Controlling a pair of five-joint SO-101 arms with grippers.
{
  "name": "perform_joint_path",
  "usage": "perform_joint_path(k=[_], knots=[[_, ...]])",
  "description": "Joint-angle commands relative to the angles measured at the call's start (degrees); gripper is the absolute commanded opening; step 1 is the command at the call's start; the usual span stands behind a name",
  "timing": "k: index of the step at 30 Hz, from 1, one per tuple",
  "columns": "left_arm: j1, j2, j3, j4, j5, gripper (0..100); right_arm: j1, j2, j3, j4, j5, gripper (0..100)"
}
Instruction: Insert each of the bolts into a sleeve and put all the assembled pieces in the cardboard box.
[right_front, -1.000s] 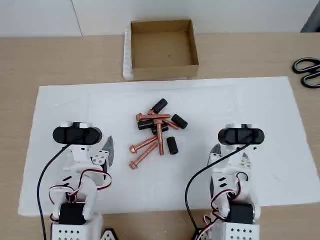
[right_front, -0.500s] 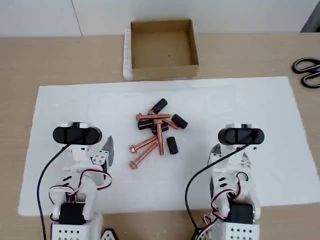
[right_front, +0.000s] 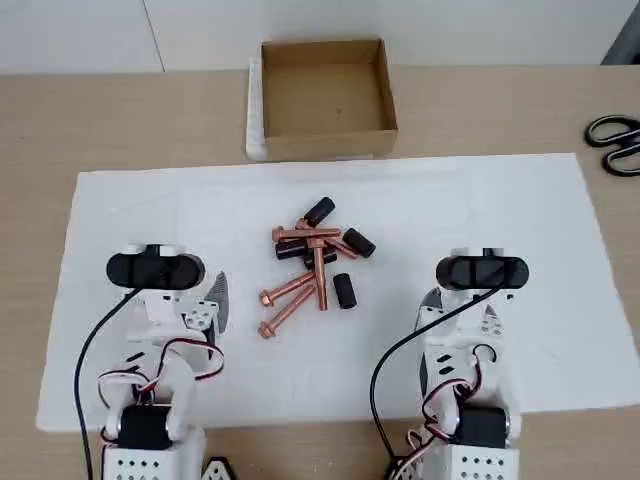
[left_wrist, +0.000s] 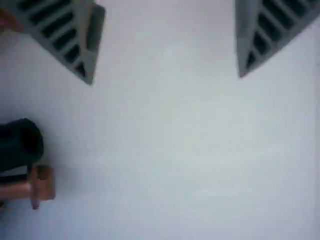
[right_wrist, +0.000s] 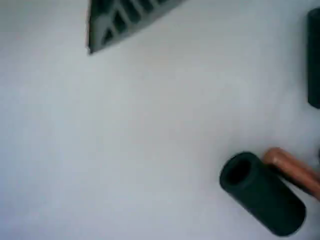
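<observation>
Bolts and sleeves lie between your hands, nearer the left.
Your left hand (left_wrist: 165, 75) gapes wide; two bolts (right_front: 290, 288) point heads diagonally at it; a sleeve (right_front: 345, 291) lies toward your right hand (right_front: 430, 300), opening unreadable; cardboard box (right_front: 322, 44) beyond.

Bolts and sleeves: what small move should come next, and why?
Probably the left gripper, open and empty, should reach for the bolt lying nearest it. No bolt looks sleeved yet, the cardboard box holds nothing, and that bolt lies free at the edge, easy to grasp.
</observation>
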Motion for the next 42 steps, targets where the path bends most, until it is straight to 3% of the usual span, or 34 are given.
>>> perform_joint_path(k=[1, 8, 14, 24, 29, 34, 38, 42], knots=[[0.35, -0.35, -0.13, -0.09, 0.18, 18, -0.4, -0.75, 0.44, 0.31, 0.0, 19.9], [0.62, -0.35, -0.13, 0.0, 0.09, 18, -0.31, -0.75, 0.44, -0.22, 0.0, 19.9], [0.35, -0.35, -0.13, -0.7, 0.26, 18, 1.01, -0.84, -0.7, -7.52, 0.18, 19.9], [0.26, -0.35, -0.13, -0.62, 0.0, 18, 12.62, -0.57, -27.87, -8.84, 0.53, 19.9], [0.26, -0.35, -0.13, -0.62, 0.0, 18, 13.58, -0.4, -40.26, -15.87, 7.47, 19.9], [0.26, -0.35, -0.13, -0.62, 0.0, 18, 13.76, 0.13, -42.2, -24.31, 10.02, 19.9], [0.26, -0.35, -0.13, -0.62, 0.0, 18, 13.49, 7.16, -44.4, -27.03, 9.93, 19.9], [0.26, -0.35, -0.13, -0.7, 0.0, 18, 13.49, 23.34, -52.48, -24.66, 9.85, 19.9]])
